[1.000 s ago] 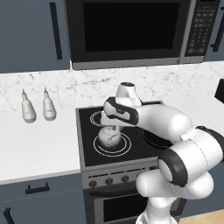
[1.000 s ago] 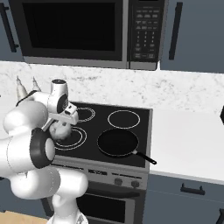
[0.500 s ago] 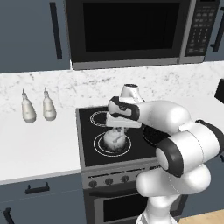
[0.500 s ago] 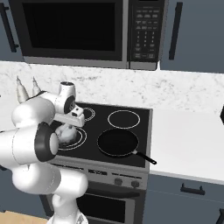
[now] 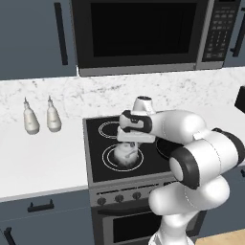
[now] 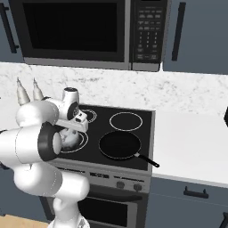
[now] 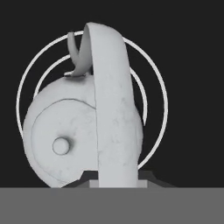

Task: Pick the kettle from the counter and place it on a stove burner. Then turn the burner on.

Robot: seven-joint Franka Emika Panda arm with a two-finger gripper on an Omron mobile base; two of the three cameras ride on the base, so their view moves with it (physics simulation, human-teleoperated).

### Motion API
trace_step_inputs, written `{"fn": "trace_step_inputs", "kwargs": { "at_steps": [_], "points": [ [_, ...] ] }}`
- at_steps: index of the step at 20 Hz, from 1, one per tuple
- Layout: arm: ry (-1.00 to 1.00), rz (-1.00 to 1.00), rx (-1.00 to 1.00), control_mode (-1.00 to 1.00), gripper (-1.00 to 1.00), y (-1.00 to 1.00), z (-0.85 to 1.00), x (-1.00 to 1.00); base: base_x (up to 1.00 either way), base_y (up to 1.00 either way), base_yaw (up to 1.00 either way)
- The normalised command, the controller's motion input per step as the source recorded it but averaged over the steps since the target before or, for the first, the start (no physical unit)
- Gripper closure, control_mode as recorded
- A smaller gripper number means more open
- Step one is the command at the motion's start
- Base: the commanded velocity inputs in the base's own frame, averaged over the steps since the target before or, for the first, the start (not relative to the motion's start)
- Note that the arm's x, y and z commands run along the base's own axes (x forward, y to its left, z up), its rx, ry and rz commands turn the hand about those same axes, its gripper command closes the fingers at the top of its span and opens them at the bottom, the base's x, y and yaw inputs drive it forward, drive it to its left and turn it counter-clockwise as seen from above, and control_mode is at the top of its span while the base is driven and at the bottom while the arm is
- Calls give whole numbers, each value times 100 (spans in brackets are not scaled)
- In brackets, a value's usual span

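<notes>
Centre-left of your left base view, the kettle (image 5: 127, 154) sits inside the stove burner (image 5: 106, 158), the widest double ring. Your gripper (image 5: 129, 143) hangs directly over its handle; you cannot tell how far the jaws stand apart.

Under my hand the squat white-grey marbled kettle (image 7: 83, 140) looks matt and faintly mottled, like stone. The black glass stove top (image 5: 98, 165) is smooth. My arm's white shell looks like glossy plastic. The plain white counter (image 5: 43, 158) appears smooth.
</notes>
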Motion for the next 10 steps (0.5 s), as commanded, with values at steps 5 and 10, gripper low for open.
{"fn": "trace_step_inputs", "kwargs": {
  "at_steps": [5, 10],
  "points": [
    [-2, -1, 0, -100, 100, 0, 1, 19, 0, 0, 0],
    [-2, -2, 0, -100, 100, 1, 0, 21, 0, 0, 0]
  ]
}}
